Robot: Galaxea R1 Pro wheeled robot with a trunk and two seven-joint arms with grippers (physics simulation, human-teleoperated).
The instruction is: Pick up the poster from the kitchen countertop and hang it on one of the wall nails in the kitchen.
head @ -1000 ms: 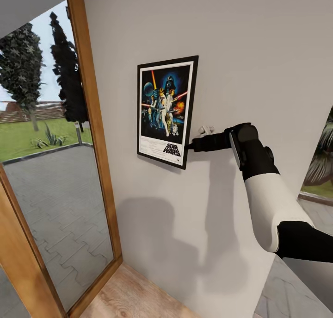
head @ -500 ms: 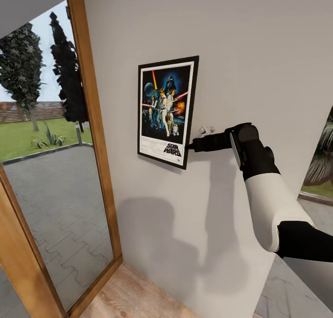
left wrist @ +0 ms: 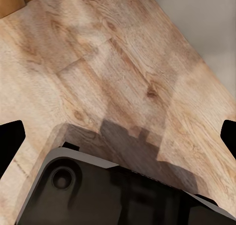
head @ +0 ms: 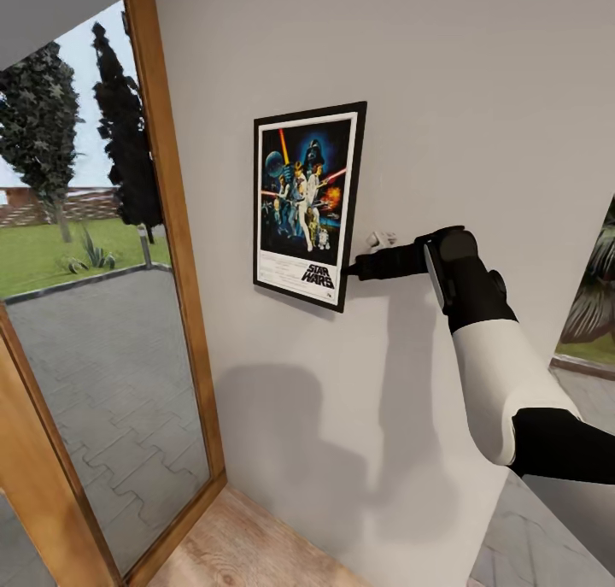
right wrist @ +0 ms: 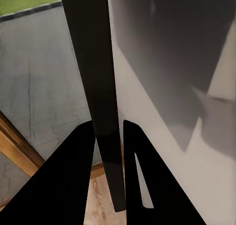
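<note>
Pale grey wall (head: 444, 100) takes up most of the head view, with a tall wooden-framed window (head: 166, 228) at its left edge looking out on paving and trees. And up against that wall is the poster (head: 307, 204), upright, long axis running top to bottom, its black frame close to the plaster. The right gripper (head: 352, 271) reaches in from the right, level with the poster's lower part, and it is clamped on the poster's right edge. The right wrist view backs that up: two dark fingers (right wrist: 73, 185) sit either side of the thin black frame (right wrist: 96, 87), pinching it edge-on, with the wall right beside it.

So the poster lies straight ahead of the right gripper, to the left of the arm, and the right arm is the one doing the work. The judgement here is that the hang hinges on whether the poster's top back catches on a nail before the grip is let go.

That nail is the trouble: no nail head can be made out, and any behind the poster is covered by it. Whether the frame actually touches the wall cannot be told. The left gripper (left wrist: 118, 136) points down at wooden floor (left wrist: 123, 63), its fingertips wide apart at the picture's edges with nothing between them.
</note>
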